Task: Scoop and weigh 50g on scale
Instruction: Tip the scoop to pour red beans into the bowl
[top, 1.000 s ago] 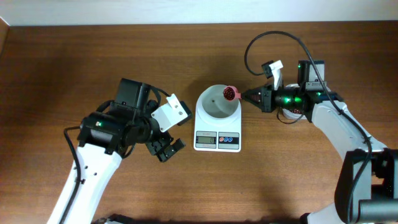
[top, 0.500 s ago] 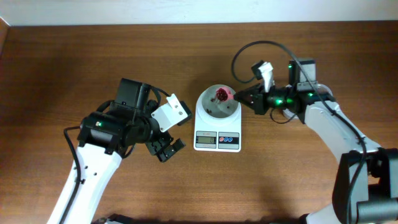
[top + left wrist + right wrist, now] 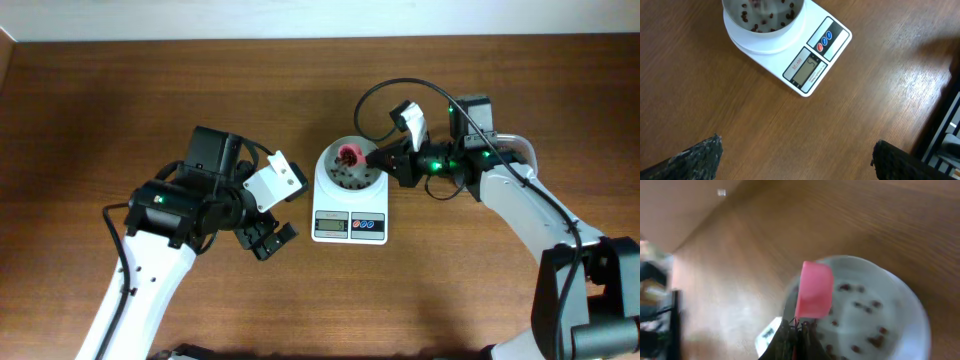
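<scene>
The right gripper is clamping the handle of the pink scoop and holding it over the bowl of the scale. The scoop's mouth seems to be turned down toward the bowl, so this looks like the pouring step. A thin scatter of beans is lying on the bowl's floor, with plenty of white showing between them. That suggests the weighing is at an early stage.

To pour well, the wrist should be rolling slowly so the beans are trickling out rather than dropping in a heap. The scoop should be staying clear of the bowl's rim, since a touch would likely be upsetting the reading. The display is lit, and it reads 5. It should be checked between small pours, with the pouring easing off as the target nears.

The right arm is reaching in from the right side of the surface, elbow bent. Its forearm is stretching leftward and its gripper is pointing roughly level at the bowl.

The left arm is coming up from the lower left. The left gripper is hanging wide and empty above bare wood, to the left of the scale's front corner and apart from it.
</scene>
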